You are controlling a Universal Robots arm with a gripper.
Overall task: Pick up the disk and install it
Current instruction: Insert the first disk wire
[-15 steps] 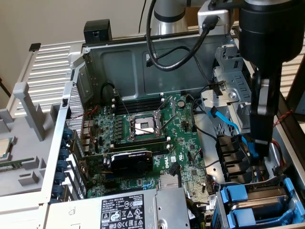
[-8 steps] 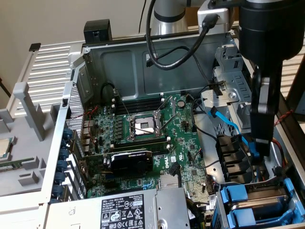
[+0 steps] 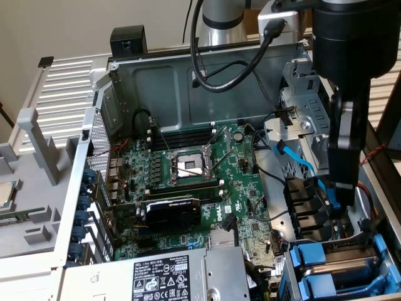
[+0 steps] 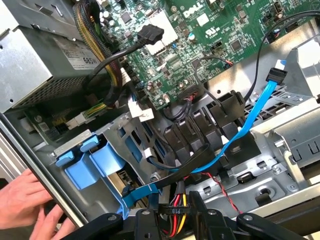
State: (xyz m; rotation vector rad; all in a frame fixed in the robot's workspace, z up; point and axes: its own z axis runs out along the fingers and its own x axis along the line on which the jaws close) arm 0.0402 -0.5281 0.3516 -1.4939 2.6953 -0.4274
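**Exterior view, left to right.** Far left: a processor (image 3: 5, 192) is lying on a grey tray (image 3: 37, 213) outside the case (image 3: 163, 81). Centre: the motherboard (image 3: 241, 200) is sitting exposed, its open socket (image 3: 188, 166) above a graphics card (image 3: 172, 212). The power supply (image 3: 156, 276) is filling the lower centre. Right of centre: a blue cable (image 3: 299, 164) is running down toward the gripper (image 3: 341, 193), which is hanging low at the right of the frame. Lower right: the disk (image 3: 338, 266) is lying in the cage (image 3: 287, 279), its blue rails showing at both ends — whether it is fully seated cannot be told.

**Wrist view.** A hand (image 4: 25, 200) is resting at the case edge, near the cage. The gripper (image 4: 175, 222) is framing a black connector (image 4: 172, 212) with red and yellow wires. Whether the gripper is released or grasping that connector cannot be told.

**Hazards, as judged.** The gripper is working among loose leads, so a sideways move could be snagging the blue cable or the wires and tugging a plug from the motherboard. The hand is lying close enough to be struck or pinched against the case. If the disk is sitting skewed in the cage, pushing could be jamming its rails — and forcing them could be cracking the plastic.
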